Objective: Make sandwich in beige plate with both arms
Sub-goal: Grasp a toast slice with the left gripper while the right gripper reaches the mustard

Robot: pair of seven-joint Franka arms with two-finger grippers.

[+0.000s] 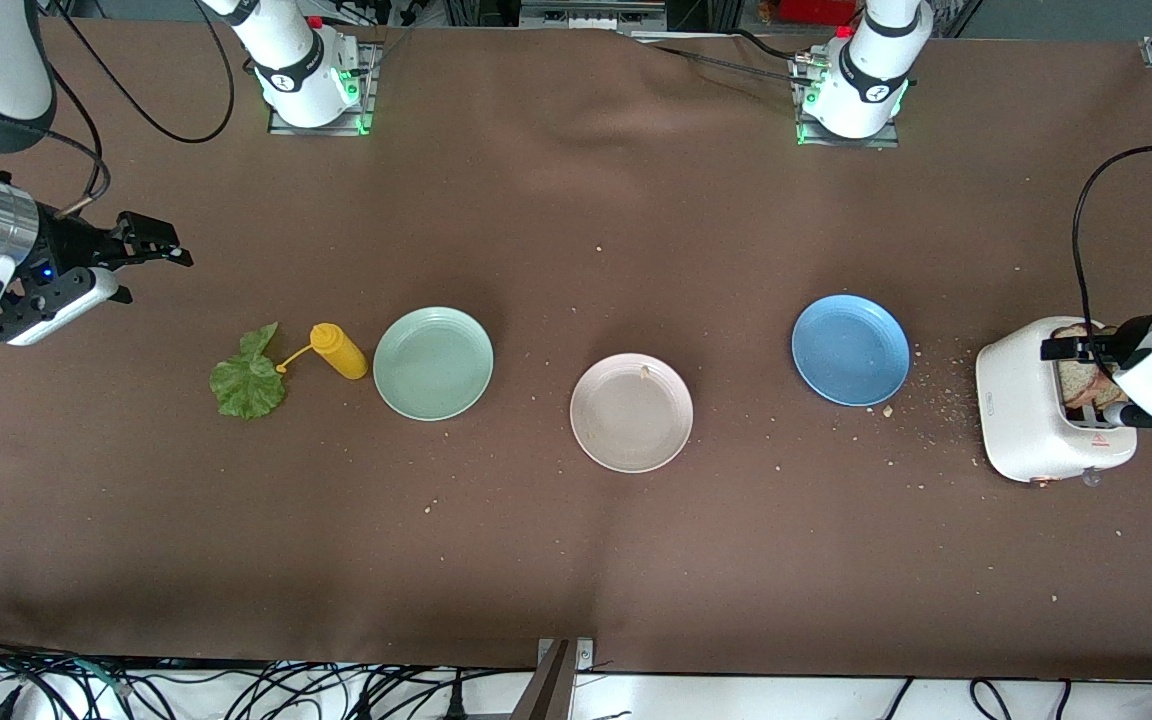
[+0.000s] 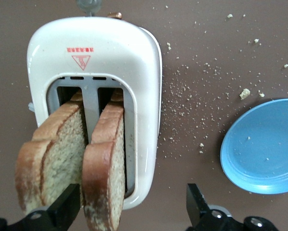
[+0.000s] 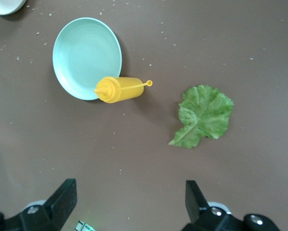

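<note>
Left claw [image 2: 134, 211] hangs wide open, empty, over the toaster [image 2: 95, 62], straddling one of two bread slices [image 2: 105, 168]. Plate [image 1: 631, 411] sits mid-table, bare. Right claw [image 3: 129, 202] open, empty, moves, not yet above lettuce [image 3: 204, 115]. Risk: off-centre pinch crumbles the slice or drags the toaster.

Two brown bread slices [image 2: 62, 149] with dark crusts stand up in the slots of the white toaster [image 1: 1026, 420], at the left arm's end of the table. The crinkly green lettuce leaf [image 1: 248, 378] lies flat at the right arm's end. The round beige plate [image 1: 631, 412] sits in the middle, holding only a crumb.
</note>
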